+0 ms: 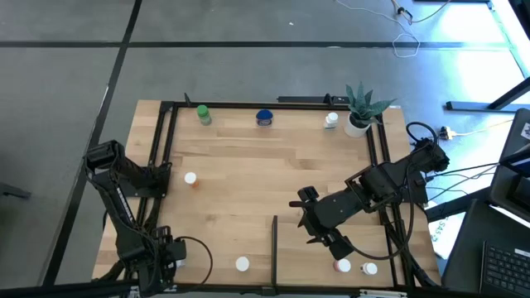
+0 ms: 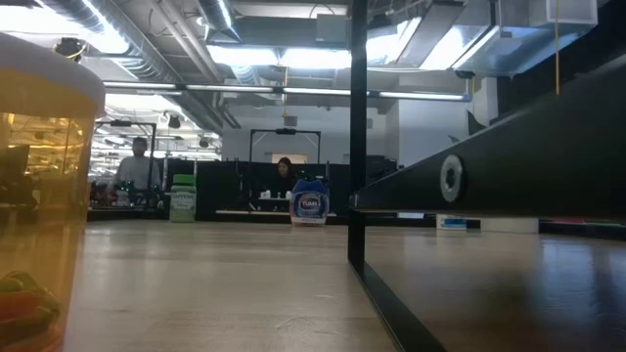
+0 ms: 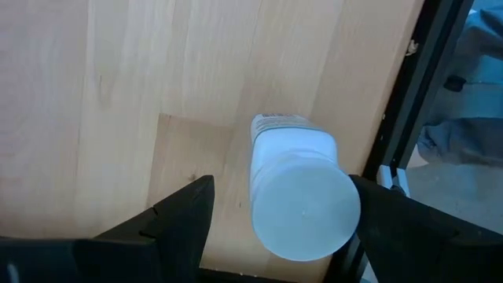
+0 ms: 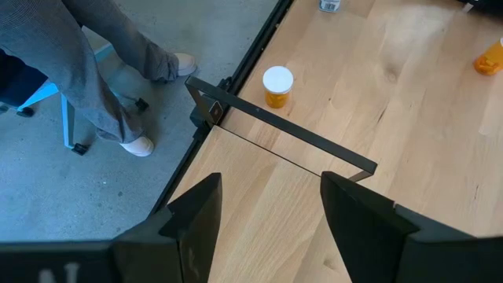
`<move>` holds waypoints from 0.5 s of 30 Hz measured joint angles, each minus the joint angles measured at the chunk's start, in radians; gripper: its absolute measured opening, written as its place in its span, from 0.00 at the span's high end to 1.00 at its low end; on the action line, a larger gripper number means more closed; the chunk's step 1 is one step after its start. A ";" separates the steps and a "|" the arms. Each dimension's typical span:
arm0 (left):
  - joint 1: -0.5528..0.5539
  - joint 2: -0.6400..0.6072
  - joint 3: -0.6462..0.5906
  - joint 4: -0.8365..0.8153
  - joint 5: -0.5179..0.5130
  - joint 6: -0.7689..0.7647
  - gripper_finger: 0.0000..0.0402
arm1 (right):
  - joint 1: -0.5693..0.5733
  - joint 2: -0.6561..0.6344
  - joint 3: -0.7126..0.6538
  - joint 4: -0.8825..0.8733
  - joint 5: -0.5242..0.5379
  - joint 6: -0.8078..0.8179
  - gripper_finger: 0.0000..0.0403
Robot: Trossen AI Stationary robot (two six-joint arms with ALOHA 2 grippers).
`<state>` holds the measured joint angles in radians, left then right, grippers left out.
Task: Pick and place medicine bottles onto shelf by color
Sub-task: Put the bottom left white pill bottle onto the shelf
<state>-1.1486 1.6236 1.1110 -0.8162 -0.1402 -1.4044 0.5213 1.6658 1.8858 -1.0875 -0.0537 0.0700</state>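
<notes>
1. Wood planks make up the shelf, a single desk top inside black frame rails. Eight medicine bottles can be counted on it.
2. Four bottles are at the near edge. One orange, white-capped bottle stands left of the one short divider bar. A pinkish bottle and a white one stand side by side towards the near right corner.
3. The fourth, a white bottle, is at the near left corner just beside the rail. It sits between the spread fingers of the left gripper, with a clear gap on one side.
4. The right gripper hangs just right of the divider bar, fingers spread and nothing between them.
5. One orange, white-capped bottle stands alone mid-desk, near the left rail.
6. Three bottles line the far edge: green towards the left corner, a wider blue one in the middle, and a white one just beside the one potted plant at the far right corner.
7. A person's legs show on the floor beyond the desk.
</notes>
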 joint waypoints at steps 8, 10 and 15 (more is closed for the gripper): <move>0.000 0.008 0.000 -0.002 0.002 -0.001 0.31 | 0.000 0.000 0.000 0.000 0.000 0.000 0.46; 0.000 0.008 0.000 -0.002 0.003 -0.001 0.31 | 0.000 0.000 0.000 0.000 0.000 0.000 0.46; 0.000 0.014 0.000 -0.002 0.003 0.000 0.31 | 0.000 0.000 0.000 0.000 0.000 0.000 0.46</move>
<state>-1.1488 1.6377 1.1114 -0.8177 -0.1368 -1.4048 0.5213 1.6657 1.8858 -1.0877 -0.0540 0.0700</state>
